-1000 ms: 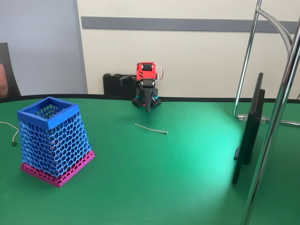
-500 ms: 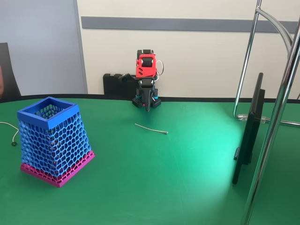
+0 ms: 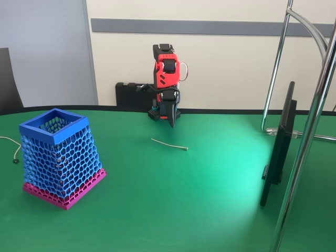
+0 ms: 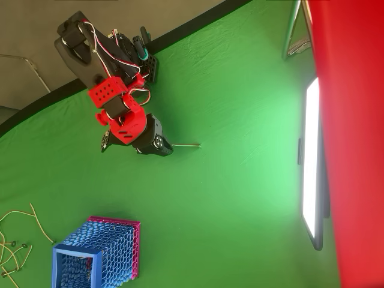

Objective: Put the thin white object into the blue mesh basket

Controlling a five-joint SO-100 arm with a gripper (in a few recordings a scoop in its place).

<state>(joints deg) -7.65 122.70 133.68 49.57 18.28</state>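
The thin white object (image 3: 169, 144) lies flat on the green table, a little in front of the arm; in the overhead view, the thin white object (image 4: 186, 144) sticks out to the right from beneath the gripper head. My gripper (image 3: 171, 122) hangs point-down above the table just behind the stick, its dark fingers pressed together into one tip, holding nothing. From above, the gripper (image 4: 157, 145) covers the stick's left end. The blue mesh basket (image 3: 63, 160) with a pink base band stands upright at the left; in the overhead view the basket (image 4: 111, 246) is at the bottom left.
A dark monitor (image 3: 278, 147) stands edge-on at the right beside chrome stand poles (image 3: 310, 131). A long thin cord (image 3: 8, 142) lies left of the basket; several such cords (image 4: 15, 240) show from above. A black box (image 3: 128, 94) sits behind the arm's base.
The arm's red upper part has risen and the gripper tip has shifted slightly right and toward the stick. The stick and basket have not moved.
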